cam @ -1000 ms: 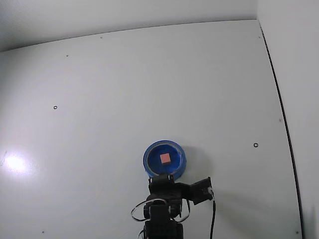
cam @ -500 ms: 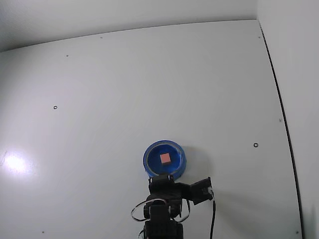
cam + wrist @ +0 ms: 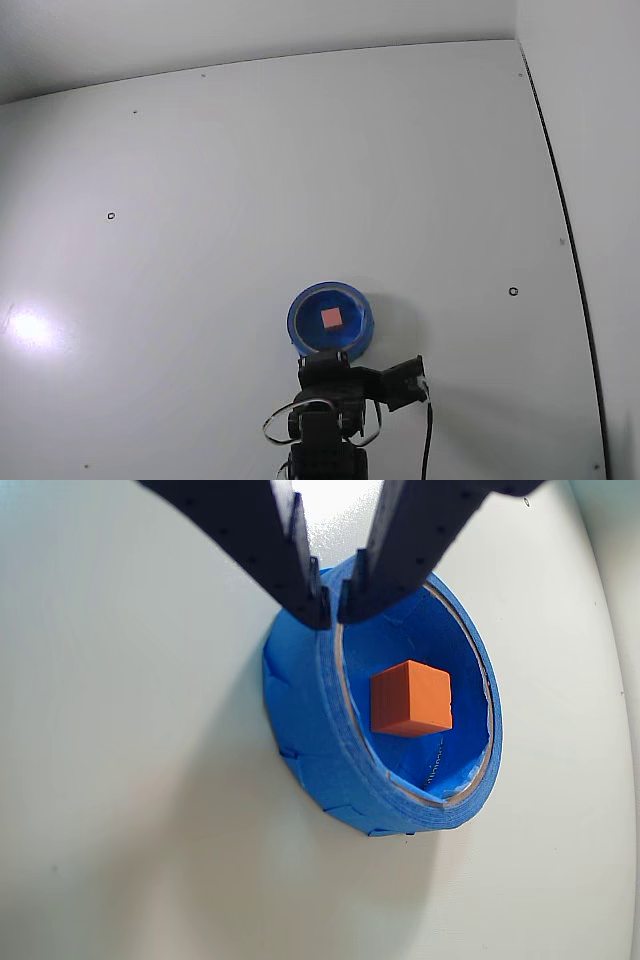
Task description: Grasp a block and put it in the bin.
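Observation:
The block [image 3: 410, 698] is a small orange-red cube lying inside the bin [image 3: 310, 730], a round blue container with a taped blue wall. In the fixed view the block [image 3: 331, 319] shows as a pink square in the middle of the bin [image 3: 300, 325]. My gripper [image 3: 333, 610] comes in from the top of the wrist view, its two black fingers closed together with nothing between them, tips at the bin's near rim. In the fixed view the gripper [image 3: 326, 362] sits just below the bin.
The table [image 3: 250, 200] is a plain white surface with a few small dark screw holes [image 3: 513, 291]. A wall edge runs along the right side. The arm base and a cable [image 3: 428, 440] stand at the bottom edge.

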